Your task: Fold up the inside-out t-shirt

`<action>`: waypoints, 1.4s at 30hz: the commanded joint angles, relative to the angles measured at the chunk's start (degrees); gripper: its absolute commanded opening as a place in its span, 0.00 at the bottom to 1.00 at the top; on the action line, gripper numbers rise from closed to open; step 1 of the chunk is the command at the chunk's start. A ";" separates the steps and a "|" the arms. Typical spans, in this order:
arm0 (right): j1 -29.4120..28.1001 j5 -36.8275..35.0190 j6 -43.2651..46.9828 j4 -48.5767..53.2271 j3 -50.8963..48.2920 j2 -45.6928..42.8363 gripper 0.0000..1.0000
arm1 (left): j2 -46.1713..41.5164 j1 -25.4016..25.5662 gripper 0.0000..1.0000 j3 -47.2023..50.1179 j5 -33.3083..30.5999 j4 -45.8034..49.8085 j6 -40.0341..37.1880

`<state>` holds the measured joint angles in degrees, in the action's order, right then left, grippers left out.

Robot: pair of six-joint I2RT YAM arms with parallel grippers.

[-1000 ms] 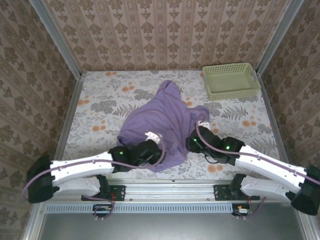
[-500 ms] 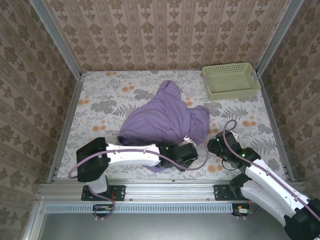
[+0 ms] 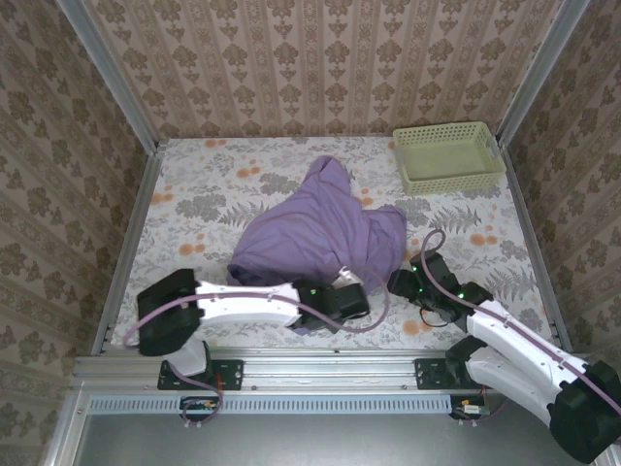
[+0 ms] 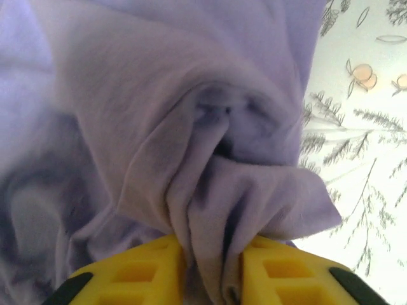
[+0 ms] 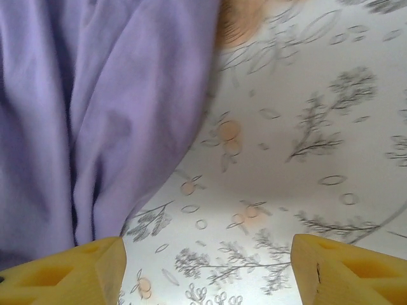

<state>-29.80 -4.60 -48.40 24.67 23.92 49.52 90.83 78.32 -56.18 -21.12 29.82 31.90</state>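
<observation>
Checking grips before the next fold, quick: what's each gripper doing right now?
Left gripper: shut on a bunched fold of the t-shirt.
Right gripper: open, holding nothing, beside the t-shirt's edge.

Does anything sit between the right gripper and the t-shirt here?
Nothing visible does. The open right gripper hangs over bare table, and the t-shirt edge lies close beside one of its fingers in the wrist view. The left gripper is shut on a fold of the t-shirt.
</observation>
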 commanded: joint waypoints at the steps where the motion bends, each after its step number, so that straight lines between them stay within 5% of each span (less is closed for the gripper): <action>1: -5.91 -0.24 2.20 -4.86 2.27 3.09 0.70 | -6.86 -1.65 0.17 6.50 4.87 -7.67 2.35; 6: -16.60 -2.03 4.17 -12.72 5.93 10.65 0.62 | -15.71 -2.11 0.11 15.82 6.23 -14.89 5.00; 12: -22.81 -5.06 6.34 -14.06 12.91 22.77 0.54 | -22.09 -3.89 0.10 22.30 8.19 -18.73 6.32; 19: -24.13 -12.35 6.77 -9.51 20.22 34.58 0.46 | -26.92 -6.01 0.08 26.22 9.43 -21.54 6.68; 30: -22.21 -18.86 7.01 -8.23 20.12 34.01 0.17 | -32.99 -14.97 0.11 31.80 13.48 -21.91 7.58; 33: -24.32 -19.16 8.38 -9.72 19.34 31.43 0.20 | -33.08 -17.07 0.12 32.88 15.14 -23.27 8.12; 38: -29.60 -19.02 9.64 -11.99 19.06 28.06 0.47 | -32.39 -17.22 0.31 30.91 12.19 -17.78 7.83; 42: -29.55 -16.86 7.10 -12.96 20.11 33.84 0.61 | -30.74 -17.68 0.44 28.57 8.81 -10.65 6.99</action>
<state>-59.53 -21.87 -39.79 11.79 43.46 79.59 59.24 61.28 -25.02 -8.97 12.45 39.33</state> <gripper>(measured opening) 0.594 0.430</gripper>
